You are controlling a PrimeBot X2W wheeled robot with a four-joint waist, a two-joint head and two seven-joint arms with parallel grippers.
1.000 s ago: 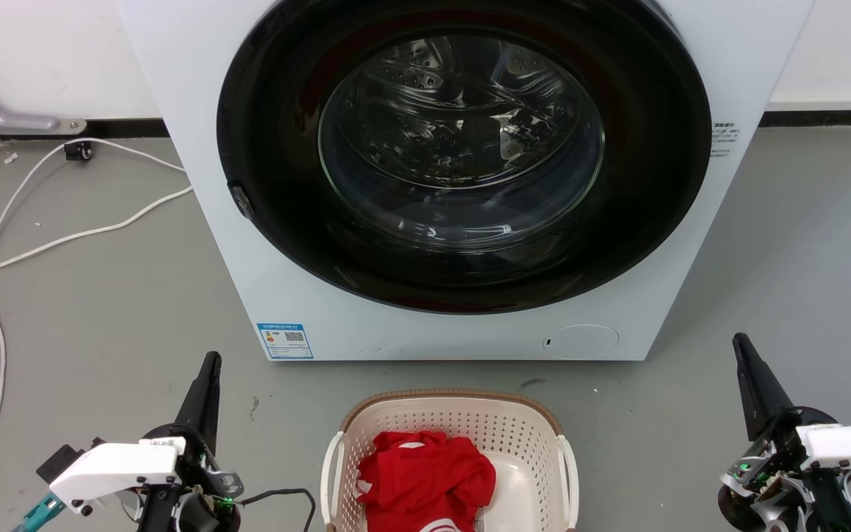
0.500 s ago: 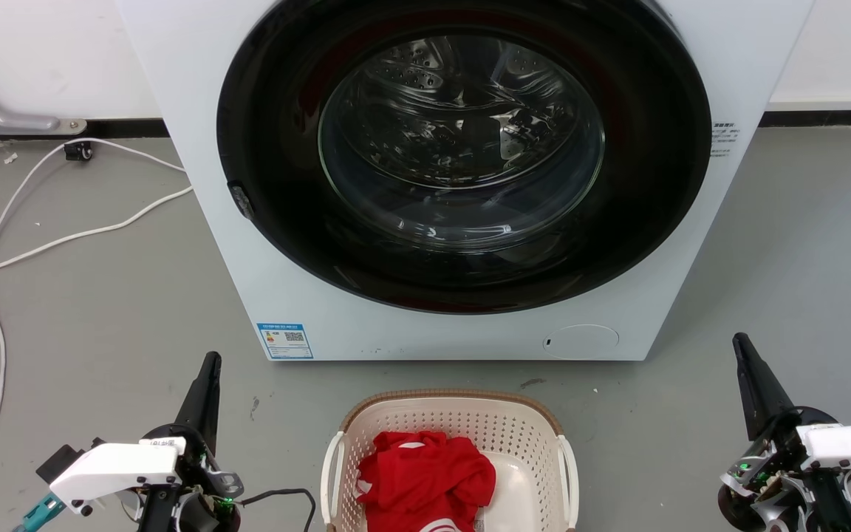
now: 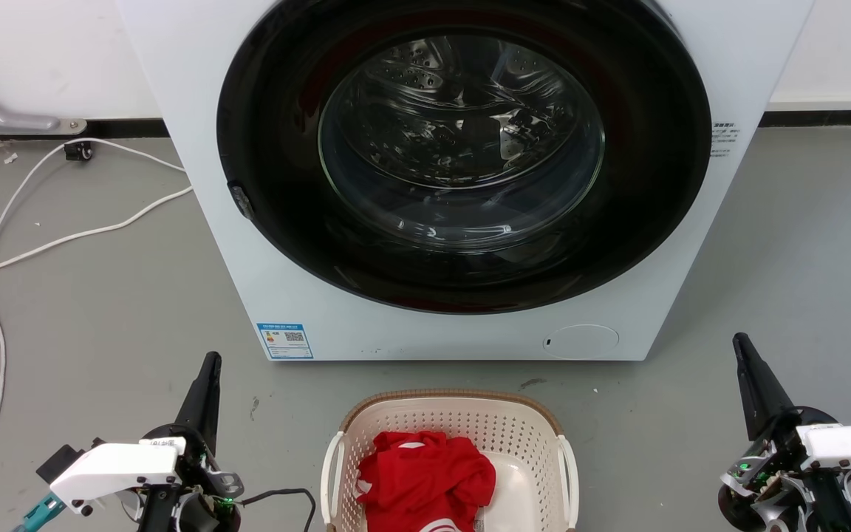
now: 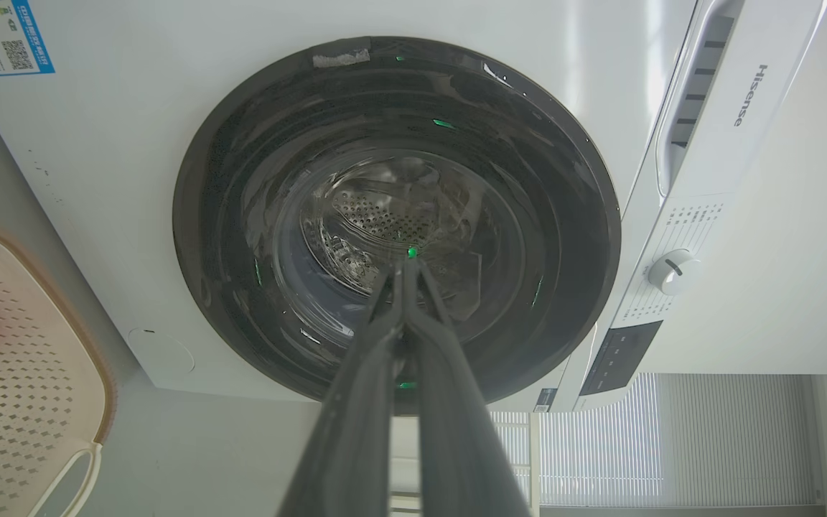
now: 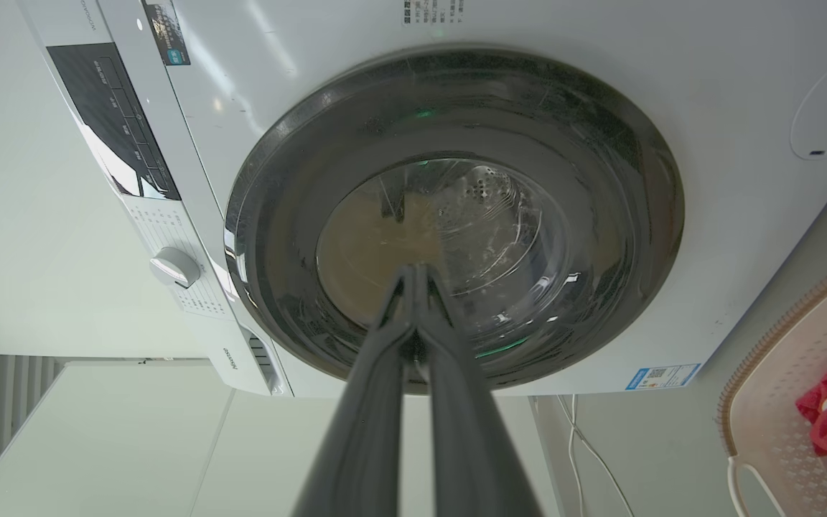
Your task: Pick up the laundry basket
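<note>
Washing machine: the white front-loader (image 3: pixel 196 111) takes up the 12 o'clock half of the head view. Its round, dark-rimmed glass door is closed, and the steel drum shows through the glass.
Floor: the grey floor (image 3: pixel 86 318) runs under everything, and a wall stands behind the machine.
Laundry basket: the laundry basket (image 3: pixel 514 432) sits upright on the floor at 6 o'clock of the head view, just in front of the machine and apart from it. It is cream and perforated, with a brown rim and a white handle at 3 and 9 o'clock of its rim. It lies between the two tools and touches neither.
Red garment: the red garment (image 3: pixel 425 476) lies crumpled inside the basket, towards its 9 o'clock side.
Cable: the white cable (image 3: pixel 63 238) trails over the floor at 9 to 10 o'clock of the head view.
Left tool: the left tool (image 3: pixel 210 363) is at 7 o'clock of the head view and points to 12. In the left wrist view its two dark fingers (image 4: pixel 356 402) meet at the tips with nothing between them.
Right tool: the right tool (image 3: pixel 742 346) is at 4 o'clock of the head view. In the right wrist view its fingers (image 5: pixel 370 402) are pressed together and hold nothing.
Sticker: the blue-edged sticker (image 3: pixel 284 340) is at 7 o'clock on the machine's front.
</note>
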